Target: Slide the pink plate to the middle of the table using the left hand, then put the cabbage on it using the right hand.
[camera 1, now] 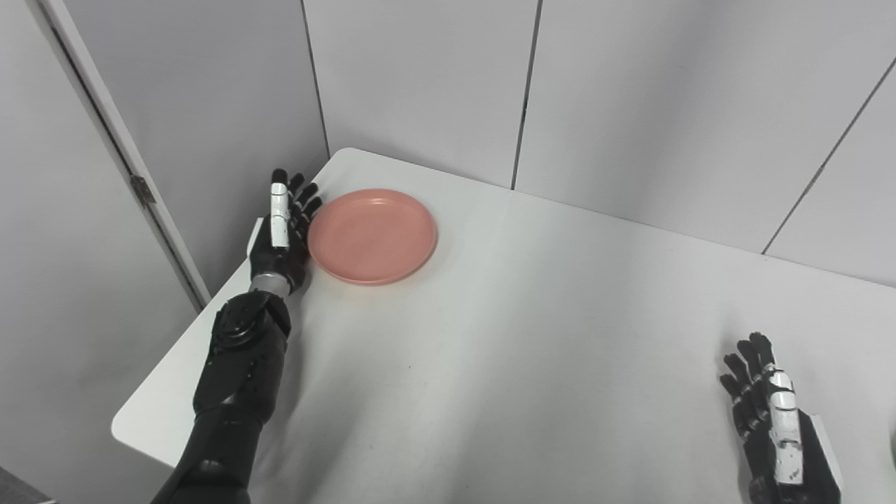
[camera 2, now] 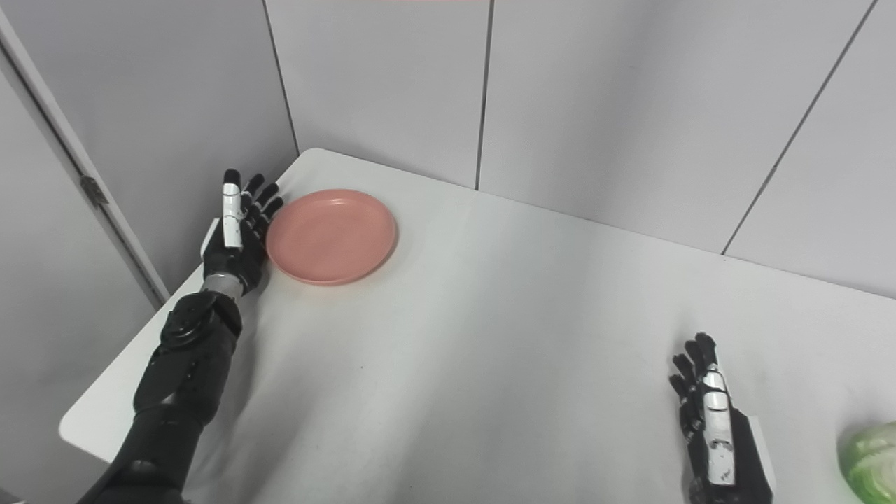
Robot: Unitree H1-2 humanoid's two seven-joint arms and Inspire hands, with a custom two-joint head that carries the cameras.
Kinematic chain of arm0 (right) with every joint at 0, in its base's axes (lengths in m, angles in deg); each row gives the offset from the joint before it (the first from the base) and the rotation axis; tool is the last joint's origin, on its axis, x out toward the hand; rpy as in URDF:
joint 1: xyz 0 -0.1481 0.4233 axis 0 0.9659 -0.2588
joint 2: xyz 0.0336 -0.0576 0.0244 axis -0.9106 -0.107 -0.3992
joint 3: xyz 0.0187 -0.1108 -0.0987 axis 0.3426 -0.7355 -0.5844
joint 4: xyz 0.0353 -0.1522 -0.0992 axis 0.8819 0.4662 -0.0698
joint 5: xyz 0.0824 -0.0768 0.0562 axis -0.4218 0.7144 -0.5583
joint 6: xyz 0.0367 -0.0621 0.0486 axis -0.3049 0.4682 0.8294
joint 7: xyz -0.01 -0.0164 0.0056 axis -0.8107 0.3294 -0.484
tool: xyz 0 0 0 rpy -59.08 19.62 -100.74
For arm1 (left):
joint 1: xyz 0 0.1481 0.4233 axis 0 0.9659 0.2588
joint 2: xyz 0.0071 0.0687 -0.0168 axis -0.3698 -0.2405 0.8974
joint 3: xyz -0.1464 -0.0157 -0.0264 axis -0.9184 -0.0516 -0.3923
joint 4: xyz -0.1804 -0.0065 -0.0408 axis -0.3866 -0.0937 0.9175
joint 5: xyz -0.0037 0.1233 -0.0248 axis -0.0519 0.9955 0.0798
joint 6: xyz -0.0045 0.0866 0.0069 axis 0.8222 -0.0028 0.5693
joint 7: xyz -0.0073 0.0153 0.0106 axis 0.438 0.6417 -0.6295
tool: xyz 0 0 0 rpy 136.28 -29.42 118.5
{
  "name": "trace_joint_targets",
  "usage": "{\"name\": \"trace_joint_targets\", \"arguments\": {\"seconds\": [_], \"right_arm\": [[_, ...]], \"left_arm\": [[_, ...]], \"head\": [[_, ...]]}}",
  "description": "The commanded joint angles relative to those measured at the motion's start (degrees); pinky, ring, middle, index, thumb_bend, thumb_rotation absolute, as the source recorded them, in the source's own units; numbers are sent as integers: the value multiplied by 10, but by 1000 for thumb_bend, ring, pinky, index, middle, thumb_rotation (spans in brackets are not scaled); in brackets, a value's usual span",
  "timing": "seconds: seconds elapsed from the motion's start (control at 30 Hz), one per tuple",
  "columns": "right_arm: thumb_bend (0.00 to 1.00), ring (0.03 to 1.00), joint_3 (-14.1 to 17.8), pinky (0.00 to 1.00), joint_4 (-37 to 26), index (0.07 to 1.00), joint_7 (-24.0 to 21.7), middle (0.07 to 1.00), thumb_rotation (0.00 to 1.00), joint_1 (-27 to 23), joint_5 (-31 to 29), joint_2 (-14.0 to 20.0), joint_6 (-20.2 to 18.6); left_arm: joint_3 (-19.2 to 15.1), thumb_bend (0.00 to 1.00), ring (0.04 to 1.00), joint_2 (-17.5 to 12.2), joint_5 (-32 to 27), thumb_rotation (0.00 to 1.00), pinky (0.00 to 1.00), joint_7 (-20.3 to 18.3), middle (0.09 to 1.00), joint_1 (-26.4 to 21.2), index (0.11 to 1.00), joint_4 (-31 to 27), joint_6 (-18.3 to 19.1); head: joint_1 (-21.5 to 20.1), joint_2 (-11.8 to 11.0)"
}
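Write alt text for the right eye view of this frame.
A black robot left hand, fingers open, stands edge-on against the left rim of an empty pink plate near the white table's far left corner. The right hand rests open near right, beside a green cabbage at the frame's edge.

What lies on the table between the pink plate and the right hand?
Nothing: only bare white table separates the pink plate from the right hand, plain in both eye views. The cabbage sits beyond that hand, at the right eye view's edge.
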Motion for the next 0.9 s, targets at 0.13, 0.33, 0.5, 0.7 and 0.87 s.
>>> {"name": "trace_joint_targets", "arguments": {"seconds": [0.13, 0.33, 0.5, 0.7, 0.87], "right_arm": [[448, 1000, 3, 1000, -2, 1000, -4, 1000, 1000, -10, -4, -2, 21], [471, 1000, 1, 1000, 8, 1000, -9, 1000, 1000, -11, -1, -1, 28], [507, 1000, -1, 1000, 18, 1000, -9, 1000, 1000, -12, 4, -2, 39], [507, 1000, -1, 1000, 31, 1000, -8, 1000, 1000, -12, 10, -3, 54], [542, 1000, -3, 1000, 41, 1000, -3, 1000, 1000, -12, 15, -8, 65]], "left_arm": [[23, 853, 940, 10, -4, 939, 940, -33, 942, -6, 943, -25, 9], [41, 841, 934, 28, 3, 936, 933, -35, 936, -5, 936, -48, 20], [54, 838, 935, 38, 9, 939, 930, -31, 933, 0, 933, -84, 51], [61, 857, 944, 59, 3, 921, 952, -29, 940, -3, 944, -118, 81], [72, 857, 936, 79, -8, 916, 934, -38, 935, -1, 942, -147, 105]], "head": [[-11, 4], [-26, 9], [-39, 12], [-59, 18], [-73, 22]]}}
